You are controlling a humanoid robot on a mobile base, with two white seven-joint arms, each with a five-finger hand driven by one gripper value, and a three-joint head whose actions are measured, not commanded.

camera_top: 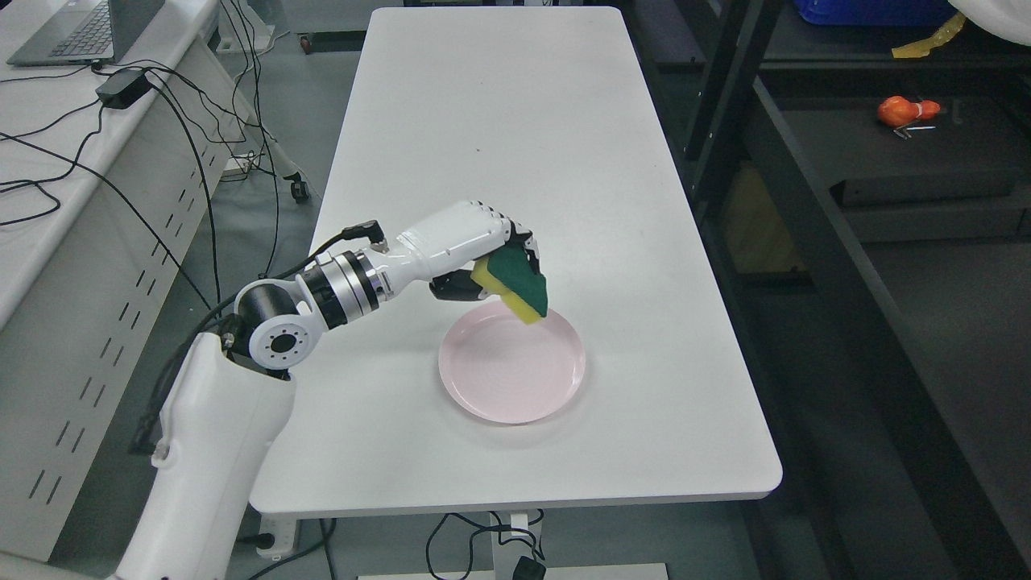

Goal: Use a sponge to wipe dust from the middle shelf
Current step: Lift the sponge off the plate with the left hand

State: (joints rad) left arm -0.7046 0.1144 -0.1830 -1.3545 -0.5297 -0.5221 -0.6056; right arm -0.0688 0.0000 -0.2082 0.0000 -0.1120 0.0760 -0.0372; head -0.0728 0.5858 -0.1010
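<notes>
My left hand (pixel 491 262) reaches in from the lower left over the white table (pixel 499 129). Its fingers are curled around a sponge (pixel 515 286) with a green scouring side and a yellow body. The sponge hangs tilted just above the far rim of a pink plate (pixel 511 370) that lies on the table. A dark shelf unit (pixel 886 161) stands to the right of the table. My right arm does not show.
An orange object (pixel 906 110) lies on the dark shelf surface at the upper right. A blue bin (pixel 870 10) sits above it. On the left stands a white desk (pixel 48 217) with a laptop (pixel 80 31), a power brick (pixel 122 87) and trailing cables.
</notes>
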